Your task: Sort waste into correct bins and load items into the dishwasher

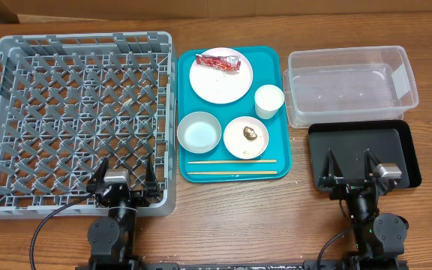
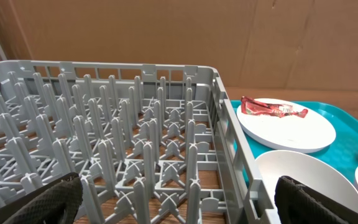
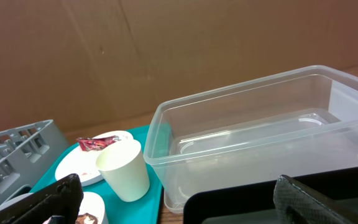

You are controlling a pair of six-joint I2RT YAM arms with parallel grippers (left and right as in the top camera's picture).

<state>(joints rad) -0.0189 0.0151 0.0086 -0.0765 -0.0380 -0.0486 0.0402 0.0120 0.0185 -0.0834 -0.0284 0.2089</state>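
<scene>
From overhead alone, chopsticks (image 1: 231, 161) show near the bowl (image 1: 199, 132).

Wooden table (image 1: 238, 217) bears dish rack (image 1: 81, 37), teal tray (image 1: 268, 64), clear tub (image 1: 351, 82), black tray (image 1: 358, 139).

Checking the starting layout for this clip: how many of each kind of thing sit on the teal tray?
Plates: 2 (large plate, small plate)
Bowl: 1
Cup: 1
Chopsticks: 2
Red wrapper: 1
Brown food lump: 1
Total: 8
</scene>
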